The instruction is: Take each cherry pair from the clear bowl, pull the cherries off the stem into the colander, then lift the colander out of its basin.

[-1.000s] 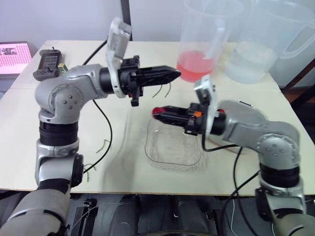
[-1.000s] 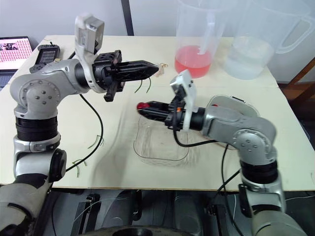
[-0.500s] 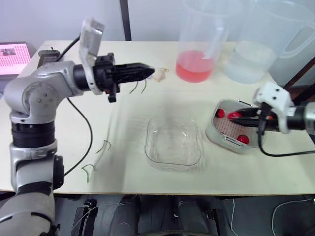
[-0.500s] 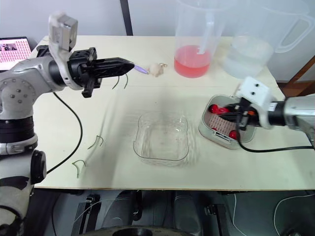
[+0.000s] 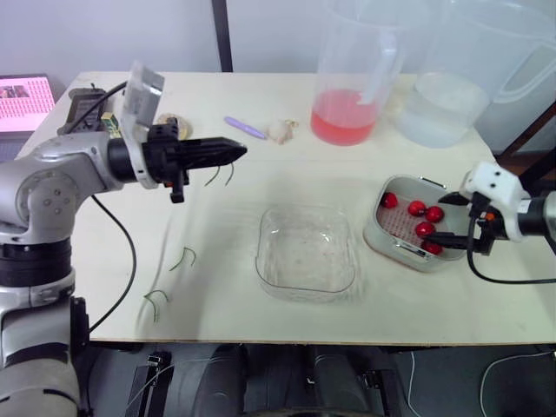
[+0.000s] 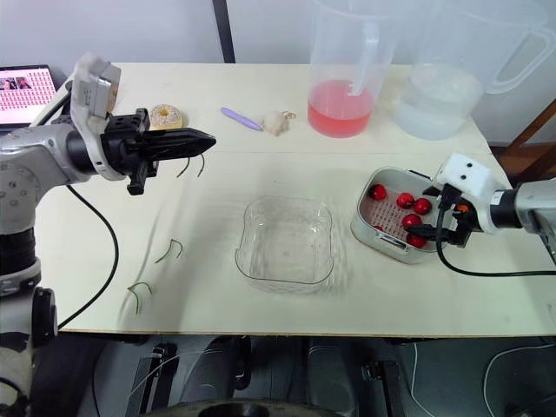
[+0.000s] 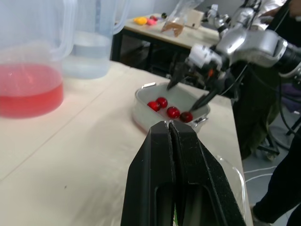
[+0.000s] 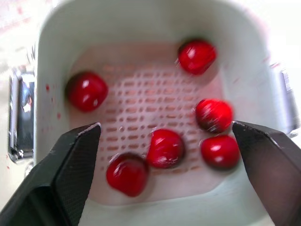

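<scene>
The clear bowl sits empty at the table's middle. To its right, the pale colander rests in its basin with several red cherries inside. My right gripper hovers open just over the colander's right side; in the right wrist view its fingers stand wide apart above the cherries, holding nothing. My left gripper is out over the table's left half, shut on a bare green cherry stem that dangles under its tips.
A pitcher of pink liquid and a pitcher of water stand at the back. A purple stick, a small pale lump and a doughnut lie behind the bowl. Loose stems lie at the front left.
My right gripper swung from above the bowl to the colander and opened; its cherry now lies among the others. My left arm pulled leftward with the stem.
</scene>
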Action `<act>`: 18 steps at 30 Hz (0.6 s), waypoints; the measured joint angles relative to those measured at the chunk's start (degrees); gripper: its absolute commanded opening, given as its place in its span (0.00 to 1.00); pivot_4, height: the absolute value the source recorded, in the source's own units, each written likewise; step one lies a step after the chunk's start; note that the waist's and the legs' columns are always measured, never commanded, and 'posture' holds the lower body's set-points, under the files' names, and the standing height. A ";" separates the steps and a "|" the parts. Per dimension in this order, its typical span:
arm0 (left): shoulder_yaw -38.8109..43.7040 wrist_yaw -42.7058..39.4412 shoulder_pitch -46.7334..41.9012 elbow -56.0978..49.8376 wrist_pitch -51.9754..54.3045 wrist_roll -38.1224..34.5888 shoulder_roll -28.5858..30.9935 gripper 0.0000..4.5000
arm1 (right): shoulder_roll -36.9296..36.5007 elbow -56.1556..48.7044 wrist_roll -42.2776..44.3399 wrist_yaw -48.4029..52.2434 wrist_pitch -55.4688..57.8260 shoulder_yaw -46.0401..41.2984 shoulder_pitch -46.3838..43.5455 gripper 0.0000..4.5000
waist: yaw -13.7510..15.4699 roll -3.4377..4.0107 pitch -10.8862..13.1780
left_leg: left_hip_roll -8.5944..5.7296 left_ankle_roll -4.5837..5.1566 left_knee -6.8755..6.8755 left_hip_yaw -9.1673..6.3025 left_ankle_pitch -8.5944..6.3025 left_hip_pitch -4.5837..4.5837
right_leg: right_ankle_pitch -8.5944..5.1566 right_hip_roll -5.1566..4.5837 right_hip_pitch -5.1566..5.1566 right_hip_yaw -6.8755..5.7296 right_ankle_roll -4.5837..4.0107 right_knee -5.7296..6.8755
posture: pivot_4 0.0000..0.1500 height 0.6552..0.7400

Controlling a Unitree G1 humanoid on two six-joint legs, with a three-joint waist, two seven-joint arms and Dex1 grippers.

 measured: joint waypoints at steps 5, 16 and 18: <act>1.95 -0.35 2.97 -1.73 0.57 -1.16 2.92 0.00 | 1.06 -0.07 11.85 6.83 7.40 -7.96 -5.53 0.99 | -0.10 0.01 0.00 | 0.02 0.00 -0.03 -0.04 0.00 0.03 | 0.00 0.03 0.02 -0.02 0.00 0.02 | 1.00 0.91; 9.48 -0.94 25.00 -5.08 -0.25 0.21 10.03 0.00 | 4.69 -12.48 26.19 13.55 14.80 -5.72 -14.61 0.99 | -0.19 0.01 0.00 | 0.05 -0.03 -0.06 0.09 -0.02 0.08 | 0.00 -0.11 -0.04 -0.03 -0.04 -0.01 | 1.00 0.91; 10.28 -0.93 28.58 -6.06 -1.19 0.93 10.03 0.00 | 6.03 -12.75 24.72 12.95 14.48 -2.60 -15.97 0.99 | -0.07 0.02 0.00 | 0.04 -0.03 -0.04 0.13 -0.02 -0.03 | 0.02 -0.17 -0.15 -0.02 -0.06 -0.02 | 1.00 0.91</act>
